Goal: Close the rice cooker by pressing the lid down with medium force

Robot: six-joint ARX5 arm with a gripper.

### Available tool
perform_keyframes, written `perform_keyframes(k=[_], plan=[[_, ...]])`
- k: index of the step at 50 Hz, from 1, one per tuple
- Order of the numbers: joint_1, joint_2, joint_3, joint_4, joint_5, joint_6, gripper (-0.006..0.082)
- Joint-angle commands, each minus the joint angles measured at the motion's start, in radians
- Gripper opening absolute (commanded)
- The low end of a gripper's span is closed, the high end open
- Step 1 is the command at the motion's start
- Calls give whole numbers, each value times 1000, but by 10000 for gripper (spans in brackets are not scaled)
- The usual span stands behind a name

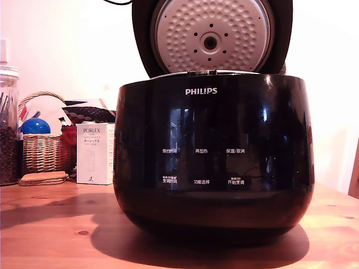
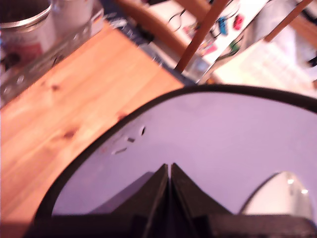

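Large glossy black rounded rice cooker (image 1: 213, 162) with white PHILIPS logo sitting on wooden table (image 1: 50, 224), filling exterior view. Round black lid (image 1: 210, 36) standing open, dimpled silver underside with centre knob facing camera. Further back, at exterior view's left: white PORLEX box (image 1: 94, 153), wicker basket (image 1: 42, 150). In wrist view, black pincer (image 2: 169, 171) tips pressed together, closed on nothing, over lid's glossy outer face (image 2: 223, 144).
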Motion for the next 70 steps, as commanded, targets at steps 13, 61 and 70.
perform_keyframes(k=[13,61,70], plan=[[-50,-45,-4,-6,-69,-5,-24],[-56,-396,-629,341,-145,-88,-24],[-56,-452,-732,399,-162,-109,-24]])
